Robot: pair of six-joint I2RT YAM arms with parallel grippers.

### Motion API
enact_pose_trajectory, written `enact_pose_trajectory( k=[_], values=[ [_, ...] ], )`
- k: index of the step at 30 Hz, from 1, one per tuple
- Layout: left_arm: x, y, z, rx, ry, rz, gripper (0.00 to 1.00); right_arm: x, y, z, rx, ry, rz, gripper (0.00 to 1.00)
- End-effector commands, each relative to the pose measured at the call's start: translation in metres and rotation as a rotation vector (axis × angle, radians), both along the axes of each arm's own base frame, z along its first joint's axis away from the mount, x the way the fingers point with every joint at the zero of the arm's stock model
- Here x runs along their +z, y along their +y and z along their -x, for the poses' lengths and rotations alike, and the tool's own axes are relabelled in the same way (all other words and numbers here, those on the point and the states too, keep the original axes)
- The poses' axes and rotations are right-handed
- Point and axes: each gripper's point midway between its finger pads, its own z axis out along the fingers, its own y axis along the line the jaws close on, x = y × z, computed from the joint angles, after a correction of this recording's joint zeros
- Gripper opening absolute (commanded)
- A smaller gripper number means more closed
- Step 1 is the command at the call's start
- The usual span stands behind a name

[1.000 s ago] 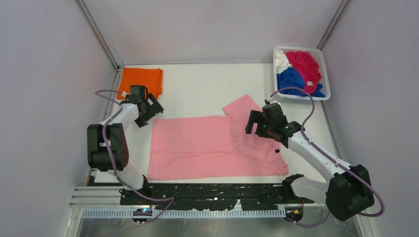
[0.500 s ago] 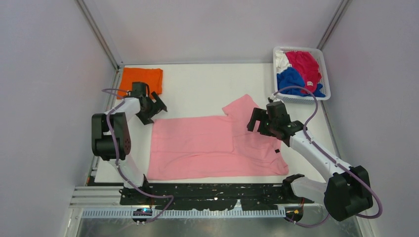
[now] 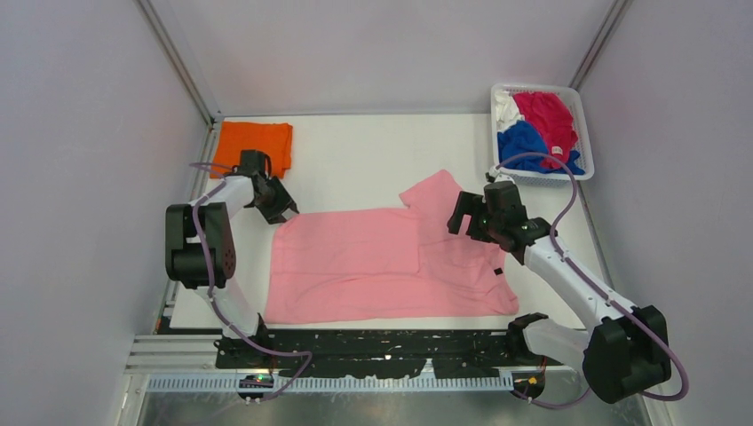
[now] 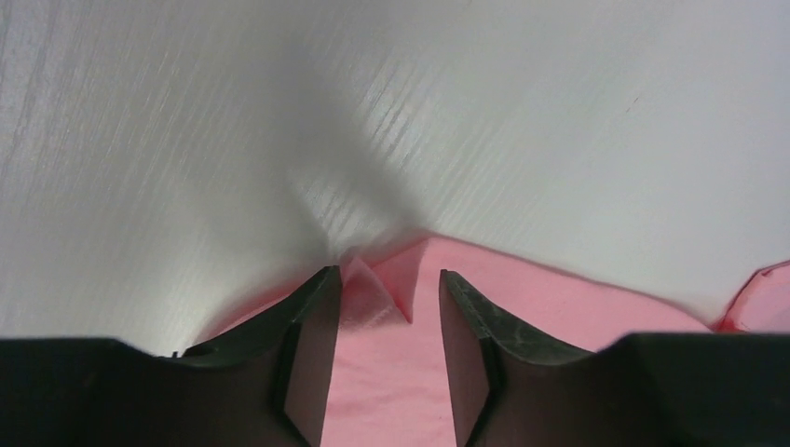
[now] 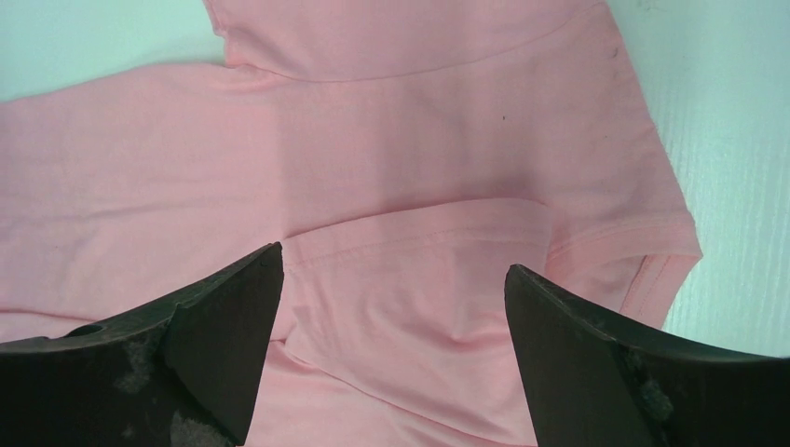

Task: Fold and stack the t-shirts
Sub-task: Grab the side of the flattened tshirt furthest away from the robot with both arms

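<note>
A light pink t-shirt [image 3: 373, 262] lies spread flat on the white table, one sleeve pointing to the far right. My left gripper [image 3: 282, 211] is down at its far left corner. In the left wrist view the jaws [image 4: 387, 273] straddle that corner of the pink t-shirt [image 4: 559, 307], which is puckered up against one finger, with a gap still showing. My right gripper [image 3: 463, 217] hovers wide open over the sleeve end of the pink t-shirt [image 5: 419, 140], holding nothing. A folded orange t-shirt [image 3: 257, 142] sits at the far left.
A white mesh basket [image 3: 583, 124] at the far right corner holds blue [image 3: 522, 142], magenta-red [image 3: 546, 115] and white [image 3: 504, 108] t-shirts. Grey walls close in both sides, and a black rail runs along the near edge.
The left gripper moved right and down onto the pink shirt's far left corner, and its jaws narrowed around it. The right gripper drifted slightly toward the far right, still wide open.
</note>
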Motion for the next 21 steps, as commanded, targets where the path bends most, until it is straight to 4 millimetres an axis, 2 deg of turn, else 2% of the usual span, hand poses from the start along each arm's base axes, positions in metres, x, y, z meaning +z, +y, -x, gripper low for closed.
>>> enact_pose_trajectory(
  k=[1, 4, 10, 14, 18, 21],
  values=[
    [0.013, -0.005, -0.005, -0.041, -0.024, 0.008, 0.40, 0.021, -0.005, -0.007, -0.008, -0.071, 0.002, 0.95],
    [0.013, -0.002, -0.004, -0.043, -0.011, -0.008, 0.28, 0.020, -0.008, -0.008, -0.015, -0.070, 0.011, 0.95],
    [0.010, 0.009, 0.005, -0.064, 0.068, -0.098, 0.28, 0.017, -0.013, -0.010, -0.027, -0.058, 0.026, 0.95],
    [0.012, 0.005, 0.003, -0.103, 0.063, -0.084, 0.27, 0.016, -0.013, -0.012, -0.027, -0.049, 0.029, 0.95],
    [0.012, 0.002, 0.003, -0.134, 0.058, -0.073, 0.08, 0.016, -0.013, -0.013, -0.024, -0.050, 0.031, 0.96],
    [0.012, 0.002, 0.004, -0.147, 0.064, -0.071, 0.00, 0.015, -0.015, -0.014, -0.031, -0.049, 0.039, 0.95]
  ],
)
